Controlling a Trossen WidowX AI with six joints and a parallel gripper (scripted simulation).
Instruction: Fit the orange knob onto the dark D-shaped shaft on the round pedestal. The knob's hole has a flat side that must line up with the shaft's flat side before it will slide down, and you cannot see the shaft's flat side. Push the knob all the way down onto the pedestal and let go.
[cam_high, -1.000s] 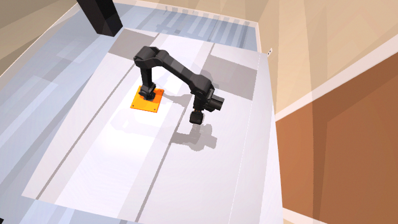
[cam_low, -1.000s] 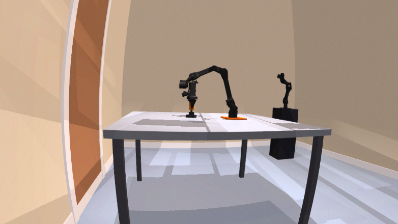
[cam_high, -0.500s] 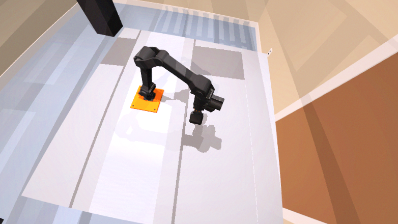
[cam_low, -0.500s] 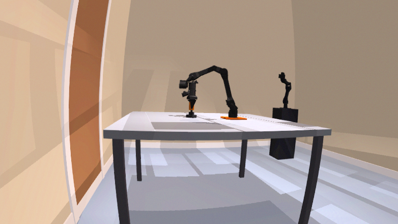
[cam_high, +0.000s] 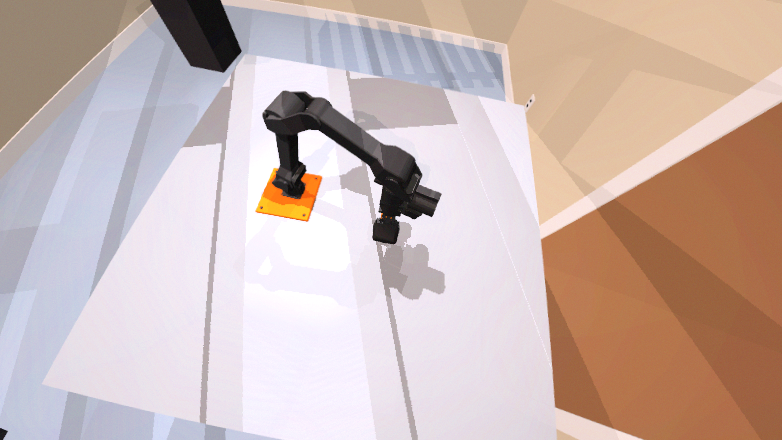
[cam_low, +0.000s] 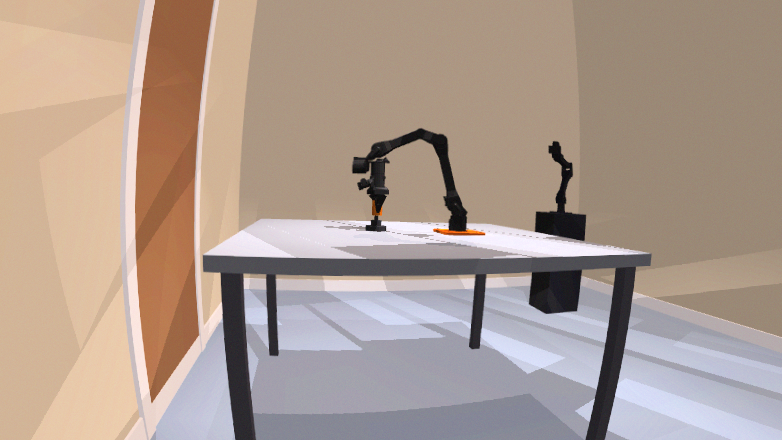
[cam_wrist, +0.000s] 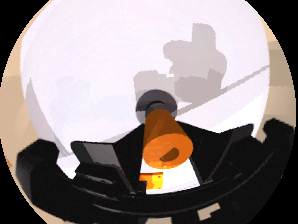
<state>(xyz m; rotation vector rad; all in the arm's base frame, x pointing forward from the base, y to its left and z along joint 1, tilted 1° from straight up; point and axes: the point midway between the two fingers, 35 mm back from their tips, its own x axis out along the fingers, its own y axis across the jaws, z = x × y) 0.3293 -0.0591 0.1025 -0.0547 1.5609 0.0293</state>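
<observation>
The orange knob (cam_low: 374, 208) (cam_wrist: 162, 150) is upright between the fingers of my gripper (cam_low: 378, 211) (cam_wrist: 160, 125), which is shut on it. A dark hole shows in the knob's top face in the wrist view. The dark round pedestal (cam_low: 375, 227) (cam_wrist: 156, 94) is directly below the knob. In the exterior view a short piece of dark shaft (cam_low: 376, 218) shows between the knob's lower end and the pedestal, so the knob is not down on the pedestal. Whether the knob touches the shaft's tip or is a little way onto it I cannot tell. The shaft's flat side is hidden.
The arm's orange base plate (cam_high: 284, 211) (cam_low: 474, 232) (cam_wrist: 158, 180) is on the table (cam_high: 306, 372) (cam_low: 426, 263), to one side of the pedestal. A black stand (cam_high: 205, 38) (cam_low: 555, 292) with a second, small black arm (cam_low: 561, 177) is beyond the table's edge.
</observation>
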